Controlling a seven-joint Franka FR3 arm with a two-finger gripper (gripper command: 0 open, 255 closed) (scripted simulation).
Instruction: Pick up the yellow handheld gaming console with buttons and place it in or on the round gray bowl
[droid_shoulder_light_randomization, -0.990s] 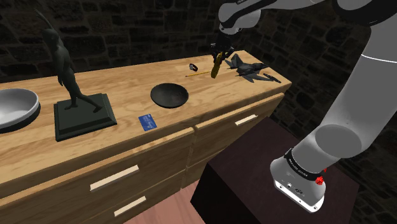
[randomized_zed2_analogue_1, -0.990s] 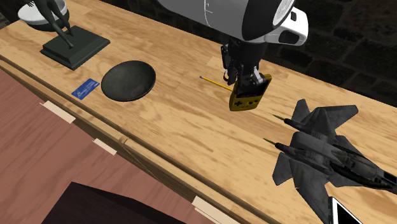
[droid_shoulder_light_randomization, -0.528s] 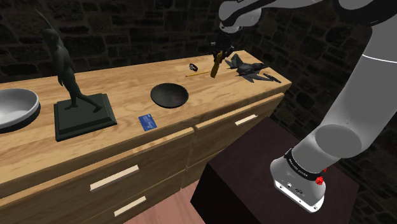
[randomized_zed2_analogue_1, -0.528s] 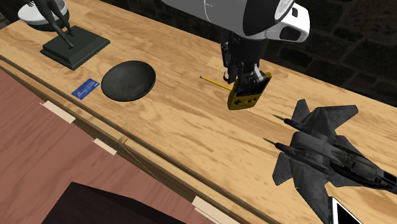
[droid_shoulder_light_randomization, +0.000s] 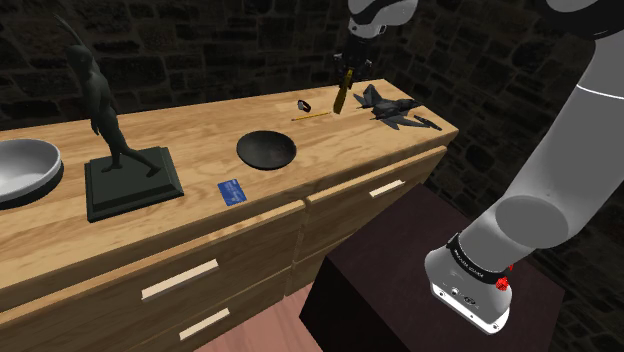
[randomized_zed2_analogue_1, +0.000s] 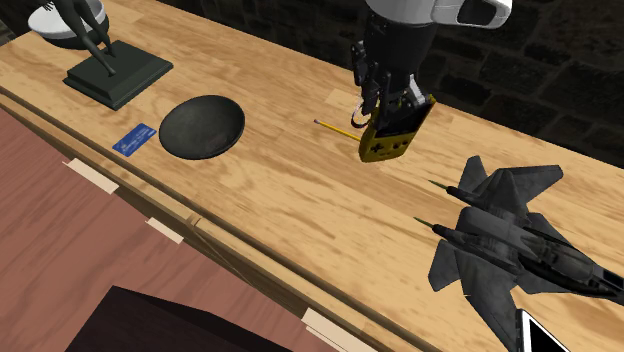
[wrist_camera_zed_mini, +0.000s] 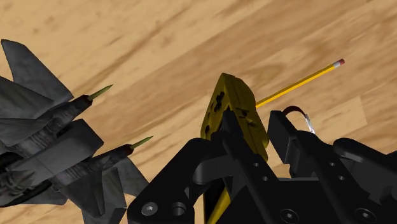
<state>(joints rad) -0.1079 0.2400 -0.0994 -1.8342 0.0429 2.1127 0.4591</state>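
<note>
Black gripper (randomized_zed2_analogue_1: 393, 108) pinches the yellow console (randomized_zed2_analogue_1: 392, 138) by its upper end, apparently hanging clear of the wooden top (randomized_zed2_analogue_1: 280, 200). A pencil (randomized_zed2_analogue_1: 335, 128) and toy jet (randomized_zed2_analogue_1: 505, 230) lie near. The pick looks done and the carry is in hand. Next, travel toward 9 o'clock in the second exterior view, over the dark bowl (randomized_zed2_analogue_1: 201, 126), then lower and release.

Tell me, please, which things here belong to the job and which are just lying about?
Job: yellow handheld console, held in the gripper; dark grey bowl.
Lying about: pencil, model fighter jet, blue card, dark statue, pale bowl.
</note>
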